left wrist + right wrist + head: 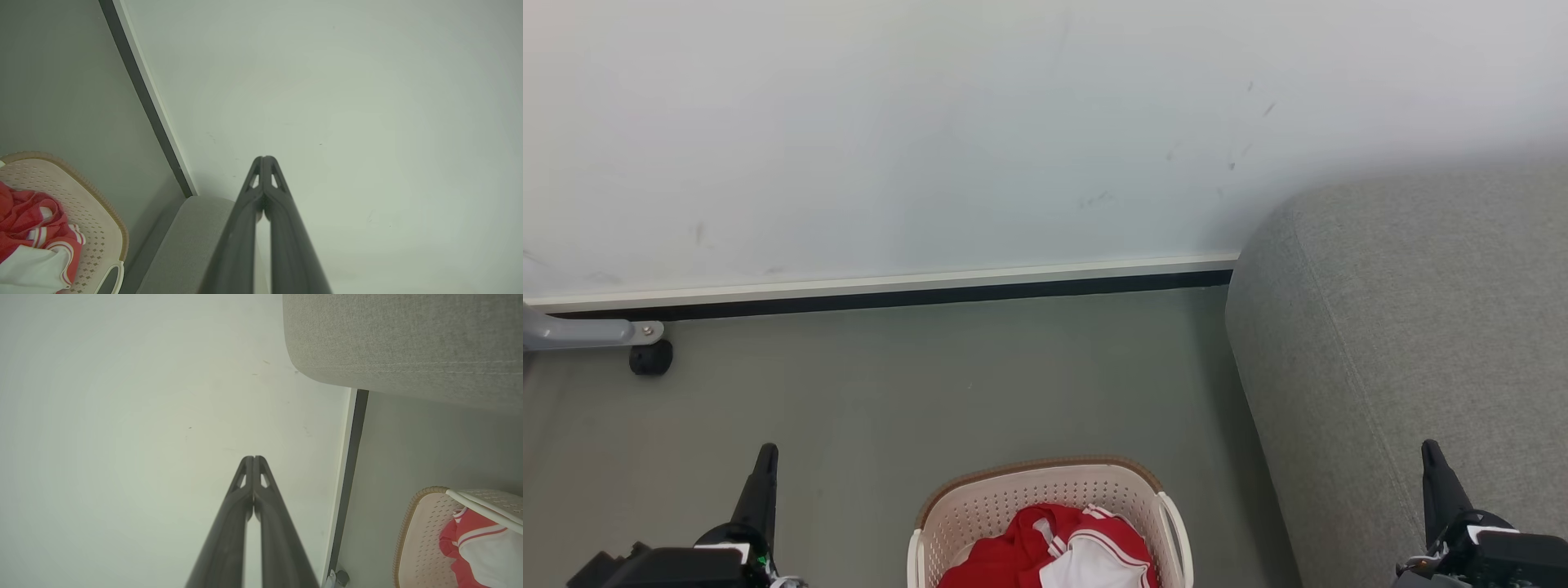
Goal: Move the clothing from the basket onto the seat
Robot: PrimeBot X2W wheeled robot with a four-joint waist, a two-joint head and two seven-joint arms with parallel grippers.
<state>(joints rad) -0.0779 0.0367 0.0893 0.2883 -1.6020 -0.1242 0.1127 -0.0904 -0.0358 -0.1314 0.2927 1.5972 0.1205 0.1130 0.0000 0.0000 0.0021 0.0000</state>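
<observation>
Clothing [1054,554] is bundled inside the basket [980,510], red fabric with white stripes and a white panel on top. The grey seat [1405,327] stands just right of the basket, on the floor [947,384]. From the head view, the left gripper [766,461] is up left of the basket and the right gripper [1431,457] is right of it, in front of the seat. The wrist views give the close look: both pairs of jaws pressed tight together, holding nothing, pointing at the wall [931,122] beyond the basket. The head view adds a black caster [651,358] far left of the basket. The left wrist view catches the basket's white handle [109,277].
</observation>
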